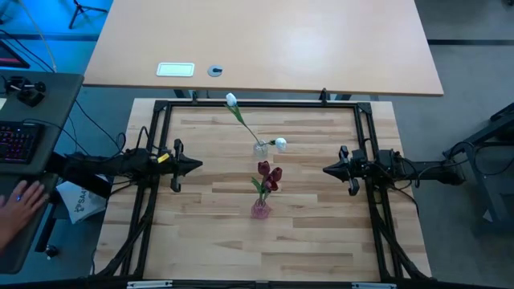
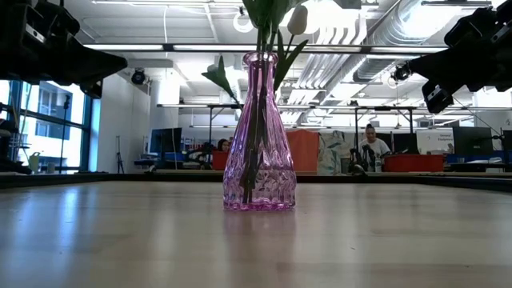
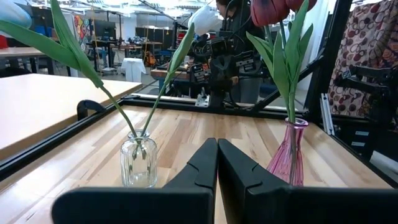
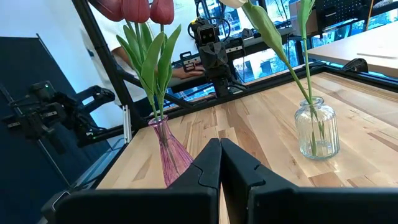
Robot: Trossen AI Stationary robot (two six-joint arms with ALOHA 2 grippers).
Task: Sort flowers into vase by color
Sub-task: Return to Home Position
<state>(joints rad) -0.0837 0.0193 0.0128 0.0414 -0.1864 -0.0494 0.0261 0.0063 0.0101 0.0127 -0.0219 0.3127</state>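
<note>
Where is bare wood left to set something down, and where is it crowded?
Bare: the table strip beyond the pink vase, away from the clear vase, and the corners flanking the clear vase. Crowded: the middle, both vases between the left gripper and right gripper.

Dark red tulips, pink faceted vase

High view: overhead, looking straight down, pink vase near centre. Low view: tabletop level, close to the vase, facing the room. Wrist views: on opposite sides of the vase, facing each other. All four views share the vase.
</note>
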